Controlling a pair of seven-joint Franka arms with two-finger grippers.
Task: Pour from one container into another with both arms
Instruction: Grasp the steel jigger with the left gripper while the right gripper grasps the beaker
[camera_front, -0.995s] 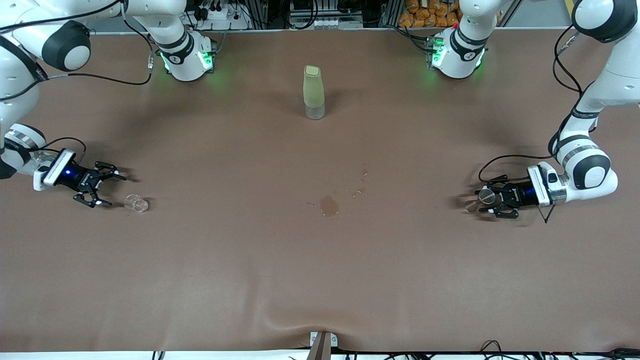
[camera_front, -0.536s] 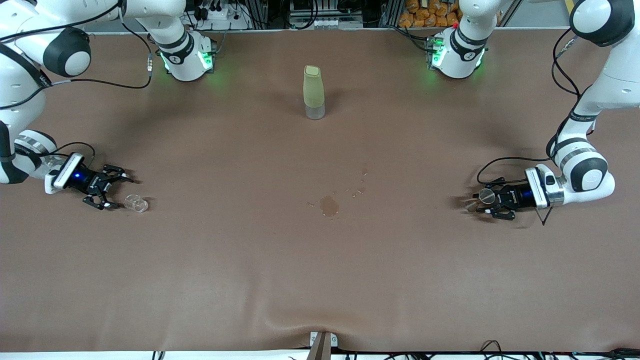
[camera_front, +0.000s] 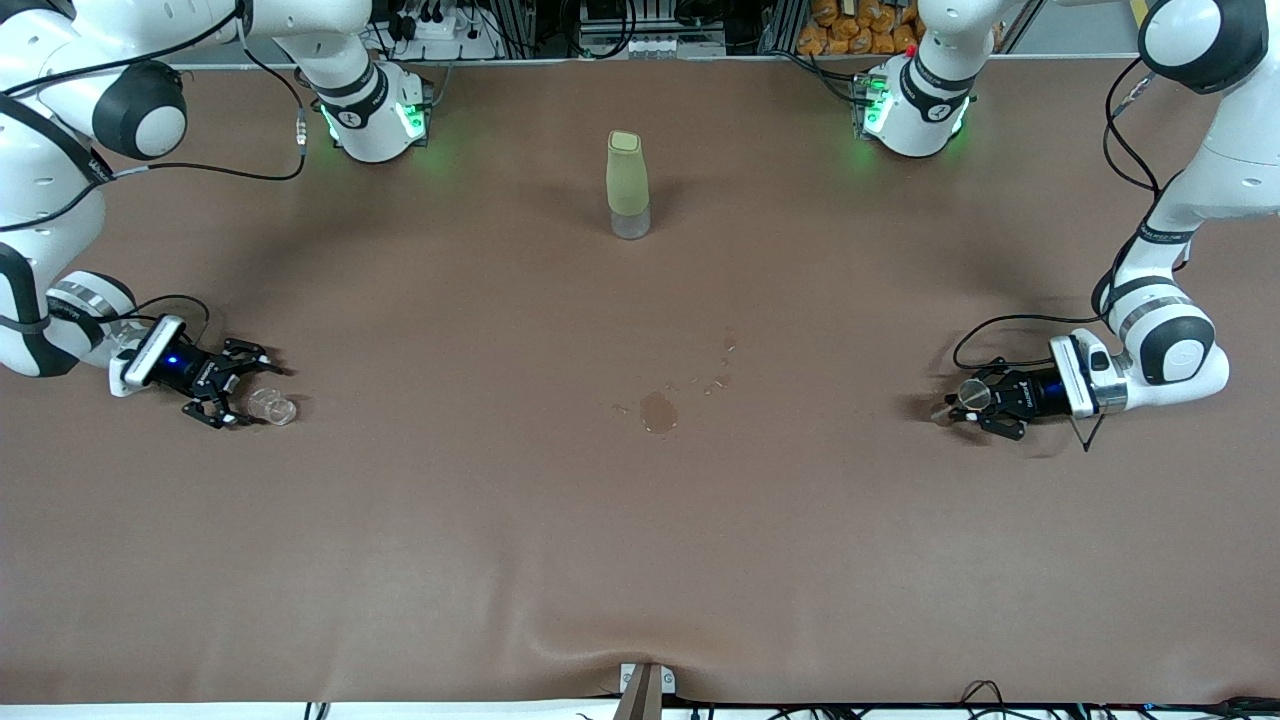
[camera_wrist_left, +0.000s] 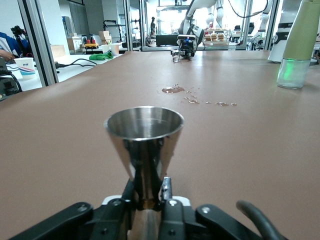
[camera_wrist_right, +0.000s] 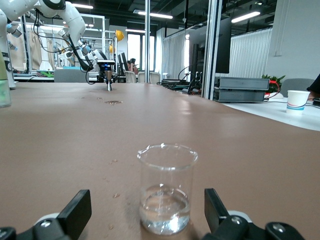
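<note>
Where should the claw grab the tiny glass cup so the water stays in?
Grab the glass cup around its straight middle wall, coming level from the side. It stands upright with water at the bottom, and the right claw is open, one finger on each side of it.

Shiny polished metal jigger (camera_wrist_left: 144, 145), mirror-smooth. Clear glossy glass cup (camera_wrist_right: 167, 188), see-through. Matt brown desk (camera_front: 640, 520) cover, slightly wrinkled at the near edge. Frosted pale-green bottle (camera_front: 627, 184) on a clear base. Matt black plastic fingers (camera_wrist_right: 76, 212), glossy white arm shells.
</note>
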